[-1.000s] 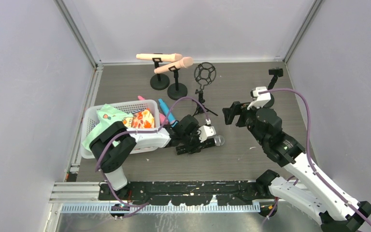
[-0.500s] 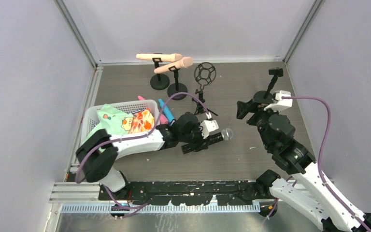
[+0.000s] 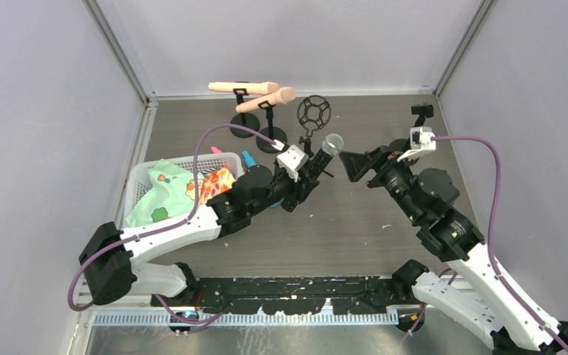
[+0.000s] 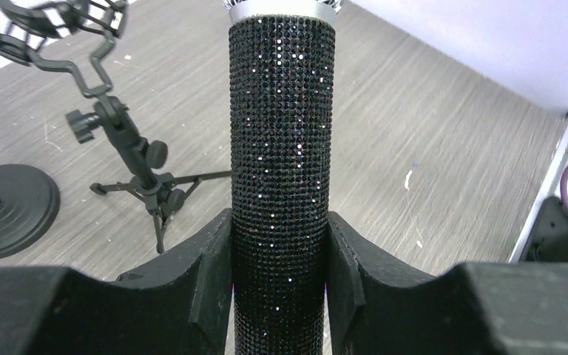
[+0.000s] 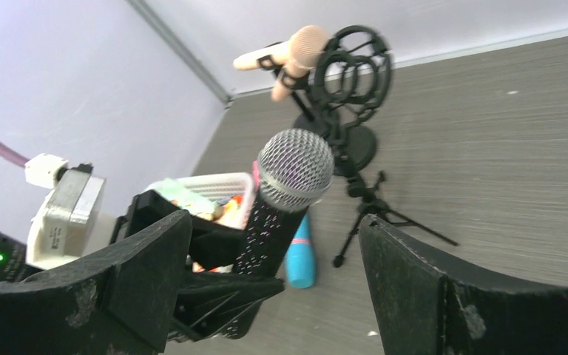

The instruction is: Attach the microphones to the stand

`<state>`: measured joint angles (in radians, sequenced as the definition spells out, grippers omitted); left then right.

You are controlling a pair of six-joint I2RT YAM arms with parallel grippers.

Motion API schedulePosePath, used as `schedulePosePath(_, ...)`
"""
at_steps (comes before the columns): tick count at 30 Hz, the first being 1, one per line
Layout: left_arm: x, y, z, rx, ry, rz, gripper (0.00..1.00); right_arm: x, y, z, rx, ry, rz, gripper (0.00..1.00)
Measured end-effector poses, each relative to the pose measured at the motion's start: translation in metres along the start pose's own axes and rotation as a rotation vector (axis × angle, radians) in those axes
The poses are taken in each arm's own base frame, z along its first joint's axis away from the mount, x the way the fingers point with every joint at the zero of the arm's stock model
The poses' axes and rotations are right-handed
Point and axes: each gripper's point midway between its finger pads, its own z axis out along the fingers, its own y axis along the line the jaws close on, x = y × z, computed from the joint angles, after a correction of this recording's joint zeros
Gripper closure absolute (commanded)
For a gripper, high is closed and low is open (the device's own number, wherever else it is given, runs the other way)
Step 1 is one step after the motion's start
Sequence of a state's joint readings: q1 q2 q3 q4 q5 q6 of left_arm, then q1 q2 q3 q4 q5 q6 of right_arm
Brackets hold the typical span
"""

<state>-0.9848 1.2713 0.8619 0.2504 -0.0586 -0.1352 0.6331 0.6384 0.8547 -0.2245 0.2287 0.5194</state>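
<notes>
My left gripper (image 3: 305, 176) is shut on the black microphone (image 3: 322, 154) and holds it off the table, its silver mesh head up beside the ring-shaped shock-mount tripod stand (image 3: 313, 114). In the left wrist view both fingers (image 4: 211, 259) clamp its glittery body (image 4: 281, 133). My right gripper (image 3: 356, 164) is open, just right of the mesh head; in its own view the head (image 5: 294, 168) shows between the fingers. Two peach microphones (image 3: 242, 87) (image 3: 268, 100) sit clipped in round-base stands. The blue microphone (image 3: 251, 160) lies on the table by the basket.
A white basket (image 3: 142, 176) with printed cloth stands at the left. The two stand bases (image 3: 245, 126) (image 3: 271, 139) are at the back. A small black stand with an empty clip (image 3: 420, 111) stands at the back right. Walls enclose the table.
My left gripper has lifted the black microphone from the table and carried it back to the shock-mount stand. My right gripper has turned left to face the microphone head.
</notes>
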Motion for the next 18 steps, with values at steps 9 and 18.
schedulePosePath(9, -0.030, 0.007, -0.009, -0.048, -0.135, -0.059, 1.00, 0.020, 0.039, 0.033, -0.135, 0.105, 0.150, 0.13)
schedulePosePath(18, -0.038, 0.006, -0.011, -0.040, -0.186, -0.063, 1.00, 0.047, 0.049, 0.060, -0.158, 0.192, 0.237, 0.25)
